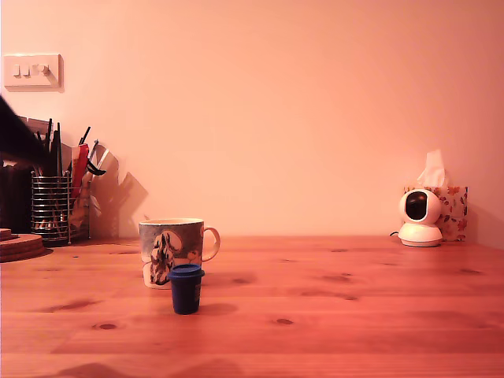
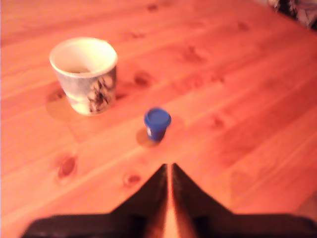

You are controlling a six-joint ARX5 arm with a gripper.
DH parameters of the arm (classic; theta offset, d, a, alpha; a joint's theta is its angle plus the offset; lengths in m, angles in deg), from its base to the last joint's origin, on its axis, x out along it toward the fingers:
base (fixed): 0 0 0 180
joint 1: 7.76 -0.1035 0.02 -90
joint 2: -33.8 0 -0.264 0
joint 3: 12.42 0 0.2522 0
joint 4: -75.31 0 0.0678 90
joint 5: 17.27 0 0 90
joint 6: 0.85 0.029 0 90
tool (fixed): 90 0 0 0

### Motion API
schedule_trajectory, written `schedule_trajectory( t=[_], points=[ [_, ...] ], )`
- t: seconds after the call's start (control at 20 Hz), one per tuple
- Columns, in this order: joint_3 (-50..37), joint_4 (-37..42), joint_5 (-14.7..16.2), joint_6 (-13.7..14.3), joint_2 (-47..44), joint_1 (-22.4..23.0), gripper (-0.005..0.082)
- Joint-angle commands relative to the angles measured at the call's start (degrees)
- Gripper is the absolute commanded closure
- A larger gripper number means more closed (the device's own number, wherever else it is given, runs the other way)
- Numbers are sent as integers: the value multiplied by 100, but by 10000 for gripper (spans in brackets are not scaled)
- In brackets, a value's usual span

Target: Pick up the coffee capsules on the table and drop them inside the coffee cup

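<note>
Capsule duty: my gripper (image 2: pixel 169 168) hung above the pine table (image 1: pixel 354 315), jaws pressed together, empty. One dark blue coffee capsule (image 1: pixel 186 288) stood upright just beside the illustrated mug (image 1: pixel 170 251).

wooden table (image 1: pixel 354 315) | mug (image 1: pixel 169 250) | blue capsule (image 1: pixel 186 288) | utensil holder (image 1: pixel 53 209) | camera (image 1: pixel 419 218)

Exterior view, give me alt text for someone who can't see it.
A dark blue capsule stands upright on a wooden table, just in front of an illustrated mug whose handle points to the exterior view's right. Against the wall behind, a wire utensil holder sits at the view's left, a small white camera and a tissue box at its right.
</note>
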Motion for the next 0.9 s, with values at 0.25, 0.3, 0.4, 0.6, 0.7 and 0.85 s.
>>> schedule_trajectory(
  t=[0.25, 0.3, 0.4, 0.6, 0.7, 0.85],
  points=[
    [-140, 168, 57, 588, -723, 179, 251],
    [-140, 267, 70, 695, -835, 223, 251],
    [-140, 439, 70, 846, -1064, 260, 251],
    [-157, 933, 94, 1139, -1408, 264, 251],
    [-199, 1224, 160, 1213, -1582, 264, 251],
    [-334, 1856, 181, 1220, -1834, 258, 251]
  ],
)
